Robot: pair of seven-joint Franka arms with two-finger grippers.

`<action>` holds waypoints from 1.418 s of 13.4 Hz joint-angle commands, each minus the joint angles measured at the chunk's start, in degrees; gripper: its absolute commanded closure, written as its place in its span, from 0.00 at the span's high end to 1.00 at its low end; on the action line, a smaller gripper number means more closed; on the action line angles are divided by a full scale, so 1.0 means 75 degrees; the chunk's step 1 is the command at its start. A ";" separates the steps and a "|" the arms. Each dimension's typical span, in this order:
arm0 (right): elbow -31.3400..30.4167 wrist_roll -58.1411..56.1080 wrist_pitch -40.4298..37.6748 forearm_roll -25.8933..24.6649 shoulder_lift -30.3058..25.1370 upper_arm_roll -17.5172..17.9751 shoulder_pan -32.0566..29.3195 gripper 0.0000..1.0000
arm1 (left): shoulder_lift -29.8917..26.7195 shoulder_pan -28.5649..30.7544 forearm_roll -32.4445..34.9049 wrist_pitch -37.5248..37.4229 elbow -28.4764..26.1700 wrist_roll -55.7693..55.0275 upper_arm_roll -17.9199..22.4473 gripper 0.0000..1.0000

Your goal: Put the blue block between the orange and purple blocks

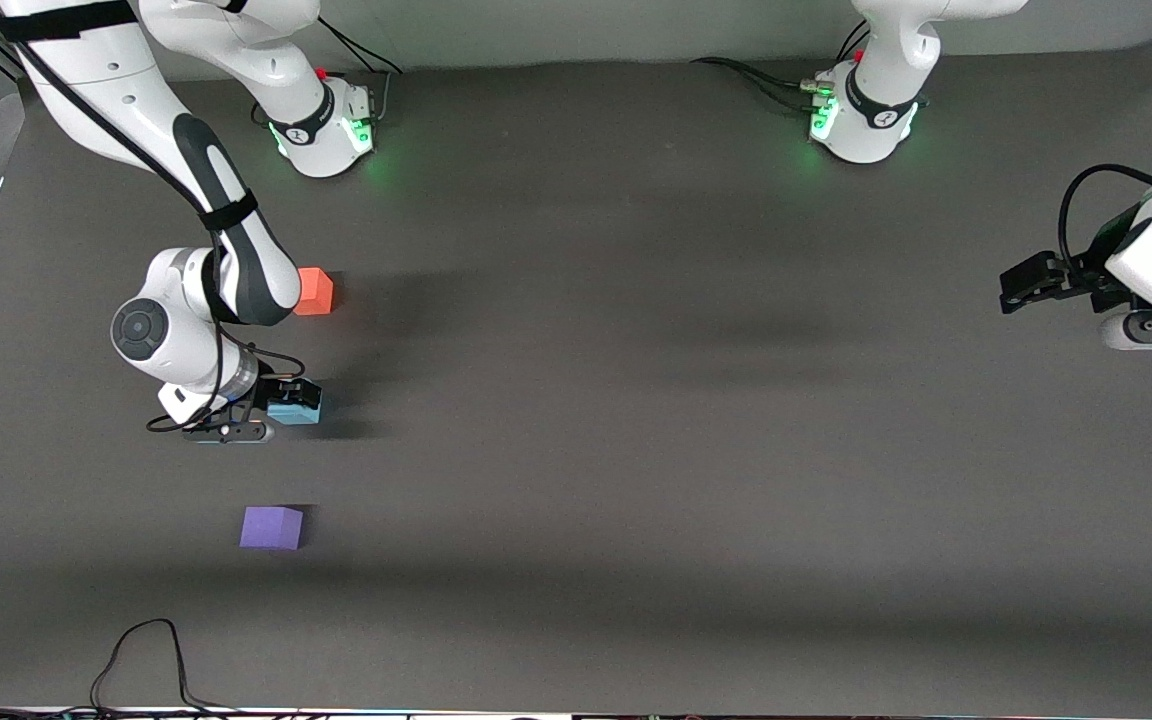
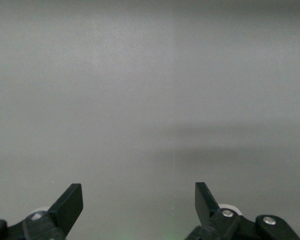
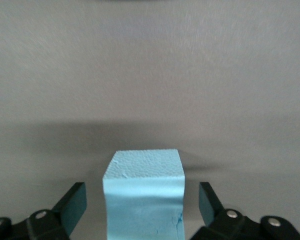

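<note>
The light blue block (image 1: 298, 412) rests on the dark table, between the orange-red block (image 1: 313, 291), which is farther from the front camera, and the purple block (image 1: 271, 527), which is nearer. My right gripper (image 1: 288, 398) is low over the blue block, open, with a finger on each side of it and a gap at both. In the right wrist view the blue block (image 3: 143, 192) sits between the open fingers of the right gripper (image 3: 141, 201). My left gripper (image 1: 1021, 283) waits open and empty at the left arm's end of the table; it also shows in the left wrist view (image 2: 138, 201).
The right arm's forearm (image 1: 236, 240) hangs over the table beside the orange block. A black cable (image 1: 141, 650) loops near the table's front edge. The arm bases (image 1: 326, 125) (image 1: 861, 115) stand along the back edge.
</note>
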 commanded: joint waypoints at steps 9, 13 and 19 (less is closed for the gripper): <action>0.2475 -0.0152 -0.5352 0.0083 -0.3220 -0.0530 0.0061 1.00 | -0.0070 -0.0074 0.0005 -0.0072 -0.0026 -0.0055 0.0025 1.00; 0.2523 -0.0001 -0.5893 -0.0700 -0.4230 -0.0425 0.0120 1.00 | -0.0047 -0.0062 -0.0065 -0.0166 0.0021 -0.0090 0.0037 1.00; 0.2558 0.0070 -0.5836 -0.0773 -0.3693 -0.0424 0.0143 1.00 | -0.0035 -0.0133 0.0029 -0.0283 0.0044 -0.0360 0.0014 1.00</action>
